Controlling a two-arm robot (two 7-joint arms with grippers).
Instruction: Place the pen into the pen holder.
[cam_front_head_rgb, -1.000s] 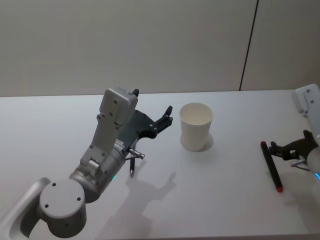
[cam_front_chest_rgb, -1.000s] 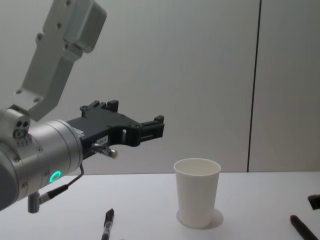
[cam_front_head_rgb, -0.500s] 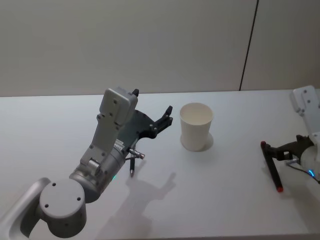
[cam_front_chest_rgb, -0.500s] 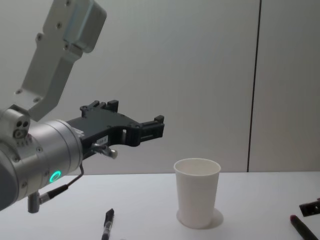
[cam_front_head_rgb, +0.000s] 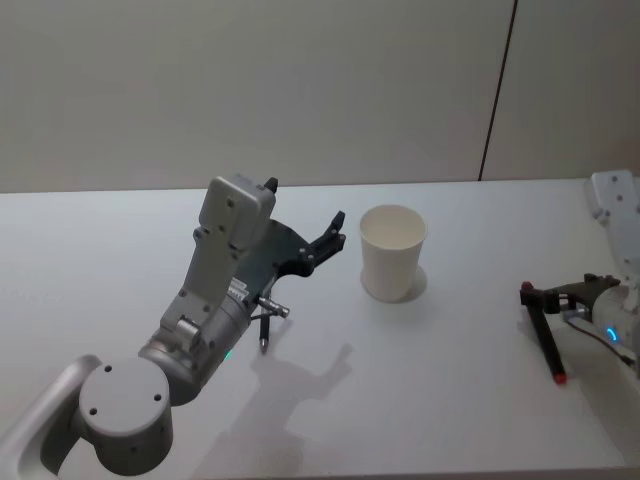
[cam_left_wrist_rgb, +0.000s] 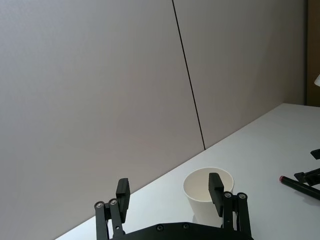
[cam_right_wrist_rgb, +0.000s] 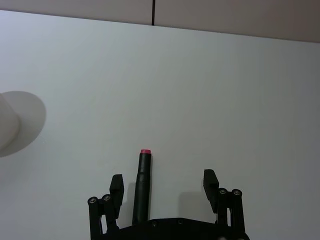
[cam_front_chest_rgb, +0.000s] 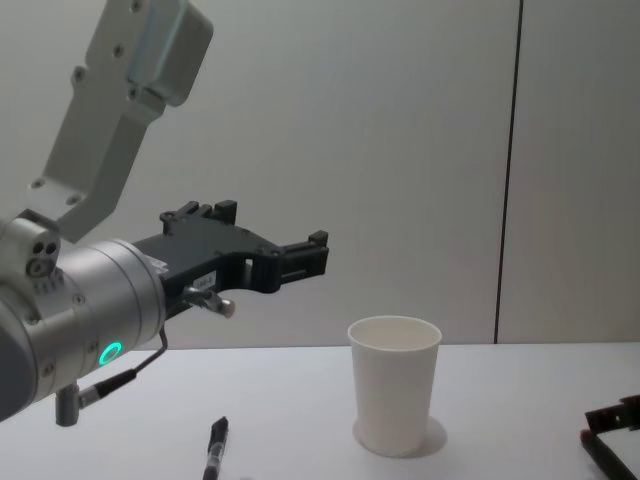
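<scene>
Head view, pen: the pen (cam_front_head_rgb: 544, 338) lies flat on the bench (cam_front_head_rgb: 450, 400), far out on the robot's right and well apart from the pen holder.
Pen holder: the pen holder (cam_front_head_rgb: 392, 255) stands upright near mid-bench with its mouth open, to the robot's left of the pen.
Long axis: the pen runs roughly away from the robot, slanting a little. In the right wrist view it points the same way as the fingers, and its red tip reaches past them.
Right gripper: the right gripper (cam_right_wrist_rgb: 163, 181) is low over the bench and spread wide. The pen sits between its fingers, close to one finger rather than centred. No contact is visible and it holds nothing.
Nearer arm: the right arm, plainly.
Left gripper: the left gripper (cam_left_wrist_rgb: 169, 185) is raised above the bench on the holder's left, spread and empty.
Second pen: a second pen (cam_front_head_rgb: 264, 333) lies on the bench under the left arm.
Next move, as a judgement: closing would pinch across the pen's width. The pen being off-centre may nudge it sideways first.
</scene>
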